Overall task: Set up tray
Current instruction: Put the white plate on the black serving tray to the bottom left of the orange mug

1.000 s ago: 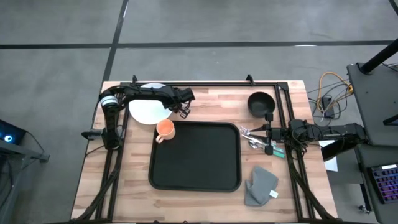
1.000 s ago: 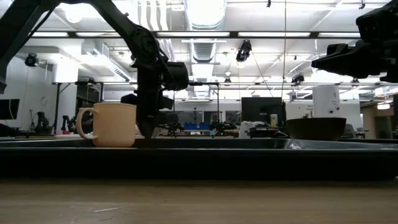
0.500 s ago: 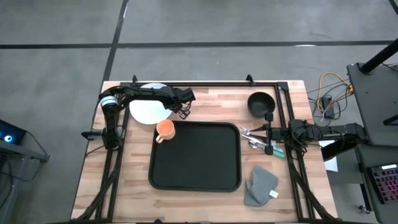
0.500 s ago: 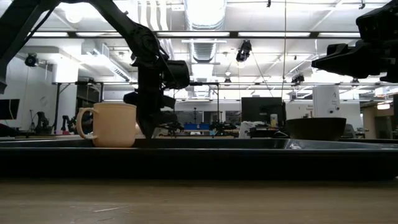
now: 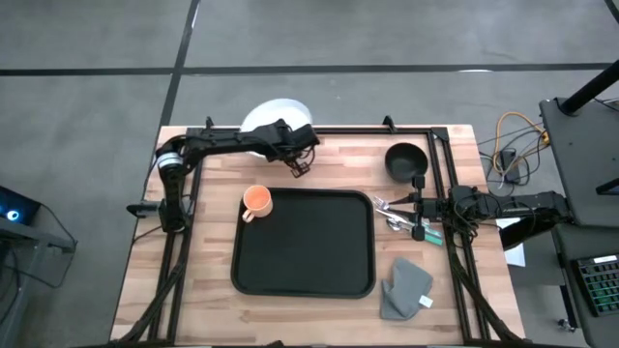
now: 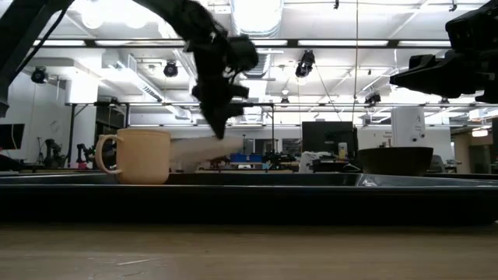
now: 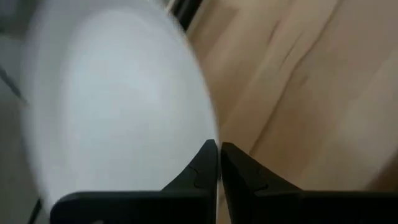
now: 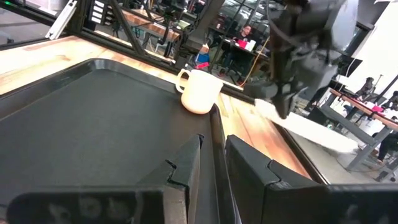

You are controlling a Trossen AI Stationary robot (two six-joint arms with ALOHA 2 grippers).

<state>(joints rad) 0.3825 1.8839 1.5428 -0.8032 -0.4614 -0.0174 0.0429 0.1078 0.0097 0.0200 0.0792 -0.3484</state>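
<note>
The tray [image 5: 303, 243] is lying flat at the centre of the wooden table [image 5: 213, 309], long side running 9 to 3 o'clock. Its black floor is bare except at the 10 o'clock corner, where the orange mug [image 5: 256, 201] is sitting on or just at the rim, handle pointing toward 7.

The left gripper [image 5: 299, 155] is holding the white plate [image 5: 274, 117] at 12 o'clock of the tray, over the table's far edge. In the left wrist view the two fingers [image 7: 202, 171] are pinched together on the plate's rim with almost no gap between them. An edge pinch is probably the only grasp a thin flat plate allows. In the low view the plate [image 6: 204, 148] is hanging tilted and clear of the table beside the mug [image 6: 138, 155], so it is being carried, not resting.

The right gripper [image 5: 418, 205] is waiting well above the table at 3 o'clock of the tray, just off the rim, over the cutlery [image 5: 393, 215] lying there. Its wrist view is showing a narrow gap between the fingers [image 8: 185, 163] with nothing in it, looking across the tray [image 8: 93, 130] toward the mug.

The black bowl [image 5: 405, 159] is at 1 o'clock and the grey cloth [image 5: 405, 287] at 4 o'clock, both off the tray.

Judgement: set-up is at an early stage. The plate probably needs lowering flat onto the open tray floor.
</note>
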